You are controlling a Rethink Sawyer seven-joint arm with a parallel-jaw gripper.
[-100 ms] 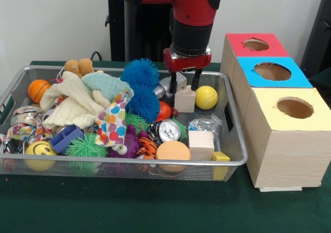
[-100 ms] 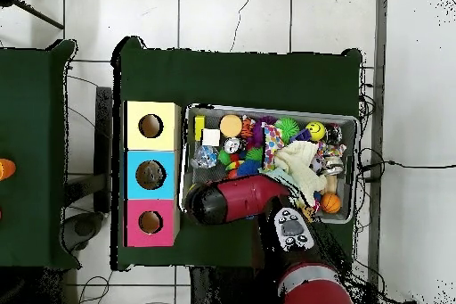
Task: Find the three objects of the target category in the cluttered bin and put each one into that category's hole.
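Straddling a wooden block [image 1: 184, 99] in the bin [image 1: 234, 140], the gripper [image 1: 184, 84] stands open.

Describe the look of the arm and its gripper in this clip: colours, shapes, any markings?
The arm is a thick round tube, glossy red with a black cuff near the wrist. Below sits a red wrist block edged in silver, carrying the gripper with two thin dark fingers. The overhead view shows a grey button panel on the arm.

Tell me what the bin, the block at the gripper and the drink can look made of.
Bin: metal wire mesh, see-through grid, grey sheen. Block: probably unfinished wood, pale and matte. Can: likely aluminium, shiny silver end with a pull tab.
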